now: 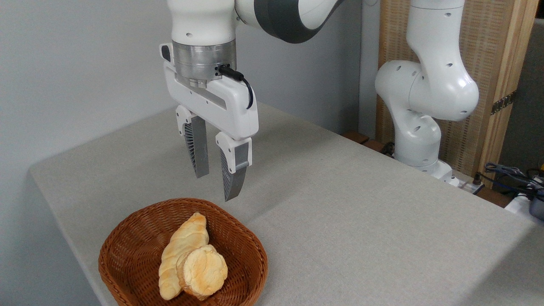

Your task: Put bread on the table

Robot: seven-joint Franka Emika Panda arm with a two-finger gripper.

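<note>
Brown wicker basket at the near left, oval, with woven walls. Inside it, a long pale loaf, lying lengthwise from back to front, slightly tilted. Behind, a plain grey wall. At the far right, a wooden panel with a ribbed beige face. Lower right, a bundle of dark cables, partly cut off by the edge.

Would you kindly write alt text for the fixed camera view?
An open, empty gripper hangs above a wicker basket on a grey table. In the basket, a round bun leans against a long loaf.
</note>
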